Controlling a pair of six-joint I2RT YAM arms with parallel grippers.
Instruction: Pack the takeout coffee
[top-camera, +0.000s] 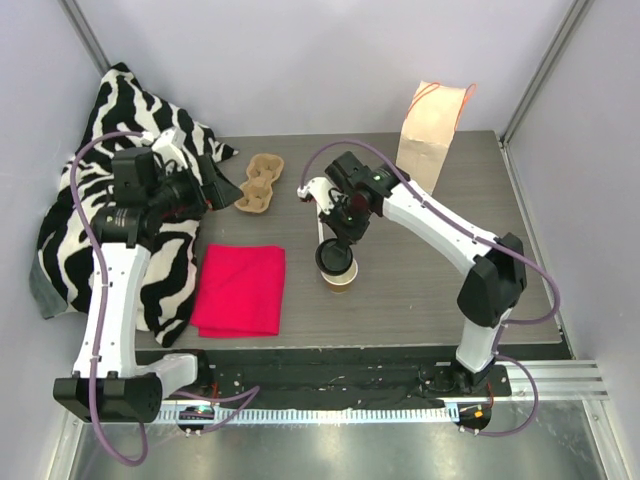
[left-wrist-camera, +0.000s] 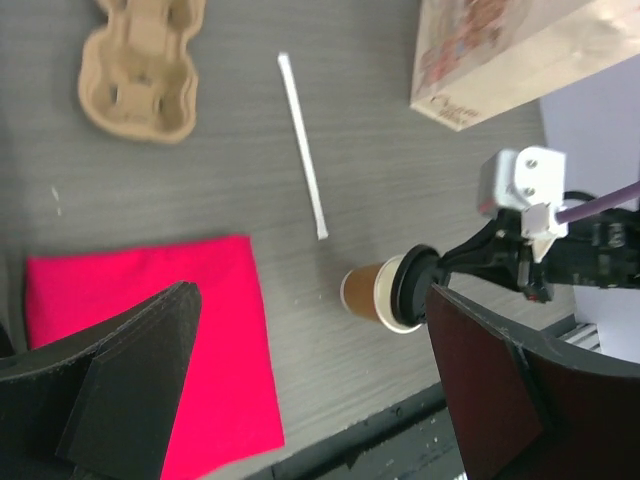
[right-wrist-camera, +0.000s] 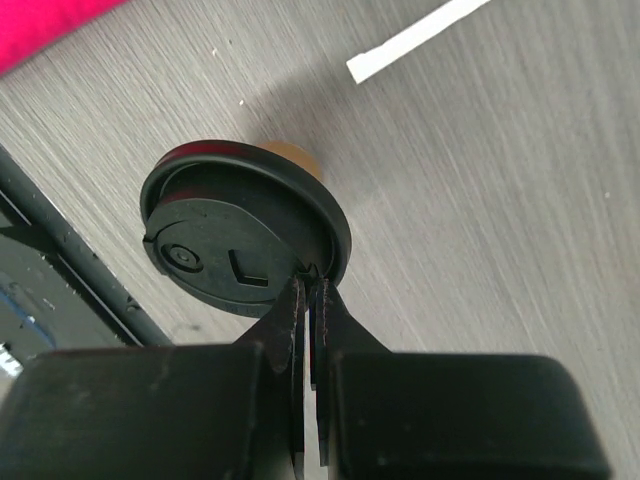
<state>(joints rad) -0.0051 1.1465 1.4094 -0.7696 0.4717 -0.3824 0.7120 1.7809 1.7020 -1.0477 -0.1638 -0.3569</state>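
The takeout coffee, a small brown paper cup (top-camera: 342, 277) (left-wrist-camera: 367, 293), stands near the table's front middle. Its round black lid (top-camera: 335, 258) (right-wrist-camera: 240, 240) lies over the cup's mouth, a little tilted, and part of the pale rim shows in the left wrist view. My right gripper (top-camera: 345, 238) (right-wrist-camera: 308, 285) is shut on the lid's edge from above. Only a sliver of brown cup (right-wrist-camera: 292, 155) shows past the lid in the right wrist view. My left gripper (top-camera: 215, 185) (left-wrist-camera: 310, 390) hangs open and empty, high over the table's left side, well away from the cup.
A tan pulp carrier (top-camera: 260, 183) (left-wrist-camera: 140, 70) lies at the back left. The kraft bag (top-camera: 432, 130) (left-wrist-camera: 510, 55) stands at the back right. A red cloth (top-camera: 240, 288) (left-wrist-camera: 150, 330) lies left of the cup, and a white straw (left-wrist-camera: 302, 145) behind it. A zebra-print cloth (top-camera: 130, 110) covers the left edge.
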